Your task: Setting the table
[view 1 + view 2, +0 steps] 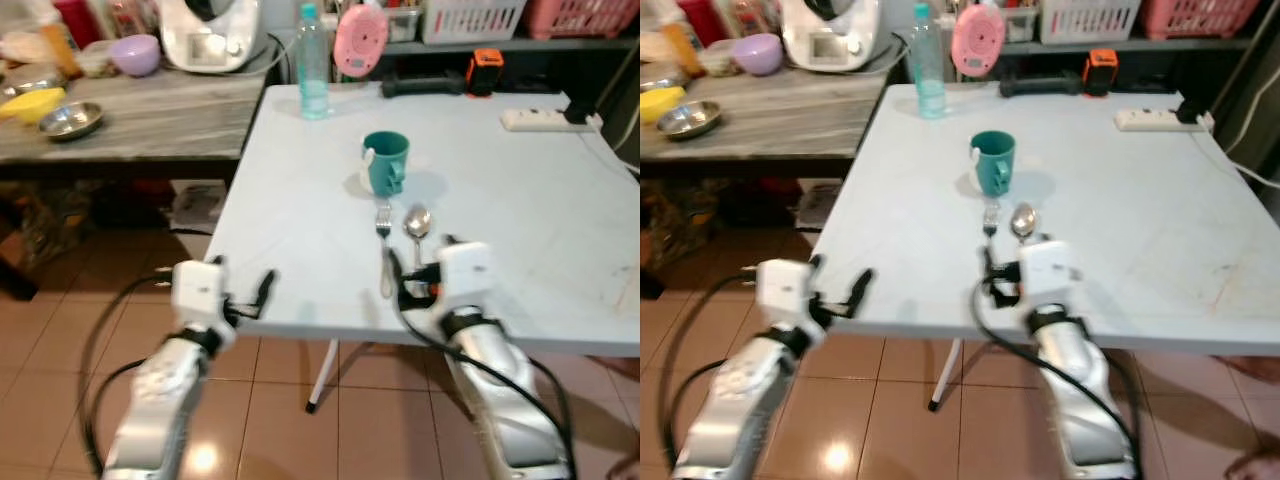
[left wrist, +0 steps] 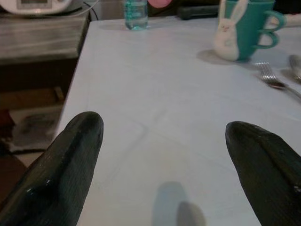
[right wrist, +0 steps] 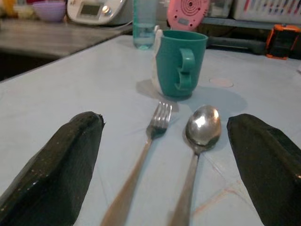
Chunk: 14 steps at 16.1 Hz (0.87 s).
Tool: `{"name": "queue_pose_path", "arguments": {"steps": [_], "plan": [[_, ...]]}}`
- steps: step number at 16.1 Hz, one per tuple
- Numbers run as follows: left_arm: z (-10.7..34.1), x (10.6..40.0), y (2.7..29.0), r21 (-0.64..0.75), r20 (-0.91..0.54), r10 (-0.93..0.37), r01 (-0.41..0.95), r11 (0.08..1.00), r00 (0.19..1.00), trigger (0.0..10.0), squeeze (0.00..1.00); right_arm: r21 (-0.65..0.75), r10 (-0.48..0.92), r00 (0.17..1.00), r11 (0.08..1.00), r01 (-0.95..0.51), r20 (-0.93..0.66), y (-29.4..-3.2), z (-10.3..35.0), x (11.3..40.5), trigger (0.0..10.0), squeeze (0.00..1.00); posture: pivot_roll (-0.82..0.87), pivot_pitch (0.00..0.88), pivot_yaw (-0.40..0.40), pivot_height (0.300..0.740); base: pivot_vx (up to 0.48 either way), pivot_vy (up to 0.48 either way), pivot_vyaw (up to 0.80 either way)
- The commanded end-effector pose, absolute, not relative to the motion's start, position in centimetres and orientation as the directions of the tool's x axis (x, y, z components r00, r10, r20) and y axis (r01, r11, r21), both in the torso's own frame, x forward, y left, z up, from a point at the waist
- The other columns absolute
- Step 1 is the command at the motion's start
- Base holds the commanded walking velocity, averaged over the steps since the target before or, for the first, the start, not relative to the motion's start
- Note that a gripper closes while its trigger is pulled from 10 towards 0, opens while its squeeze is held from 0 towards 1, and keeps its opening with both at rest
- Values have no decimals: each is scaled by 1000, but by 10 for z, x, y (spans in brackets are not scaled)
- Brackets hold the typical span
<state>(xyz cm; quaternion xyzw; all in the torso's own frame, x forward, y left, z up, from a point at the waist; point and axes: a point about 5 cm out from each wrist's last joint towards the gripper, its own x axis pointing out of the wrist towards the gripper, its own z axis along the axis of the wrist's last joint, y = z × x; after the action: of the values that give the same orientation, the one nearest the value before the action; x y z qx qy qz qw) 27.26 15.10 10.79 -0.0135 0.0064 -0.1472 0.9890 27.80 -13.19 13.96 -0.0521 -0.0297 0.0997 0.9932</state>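
White table with mug, fork and spoon laid out, both grippers at its near edge.

Fork and spoon lie side by side just in front of the teal mug, handles toward the robot. Right gripper hovers low over their handles, fingers spread wide and holding nothing. Left gripper sits over bare table at the near left edge, fingers also spread apart and empty. Bottle stands at the far side.
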Motion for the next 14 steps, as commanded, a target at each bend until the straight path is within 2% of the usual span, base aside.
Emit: {"name": "queue_pose_path", "arguments": {"steps": [1, 3, 5, 10, 14], "plan": [[107, 272, 144, -26, -18, -318, 317, 948, 948, 10000, 0, -113, 176, 983, 979, -169, 57, -140, 142, 277, 10000, 0, -38, 97, 63, 740, 270, 0, 0], [106, 271, 141, -43, -15, -344, 343, 938, 939, 10000, 0, -109, 174, 983, 980, -167, 55, -140, 141, 276, 10000, 0, -40, 100, 64, 740, 0, 0, 0], [110, 265, 138, -55, 10, -429, 429, 901, 903, 10000, 0, -97, 154, 987, 984, -149, 43, -142, 139, 274, 10000, 0, -41, 105, 61, 740, 0, 0, 0], [108, 258, 139, 2, -31, -571, 572, 821, 820, 10000, 0, -74, 150, 988, 986, -147, 45, -141, 141, 274, 10000, 0, -49, 120, 66, 740, 0, 0, 0], [106, 253, 142, 35, -65, -621, 624, 781, 781, 10000, 0, 51, 129, 991, 990, -130, 36, -130, 145, 288, 10000, 0, -47, 126, 71, 740, 0, 0, 0]]}}
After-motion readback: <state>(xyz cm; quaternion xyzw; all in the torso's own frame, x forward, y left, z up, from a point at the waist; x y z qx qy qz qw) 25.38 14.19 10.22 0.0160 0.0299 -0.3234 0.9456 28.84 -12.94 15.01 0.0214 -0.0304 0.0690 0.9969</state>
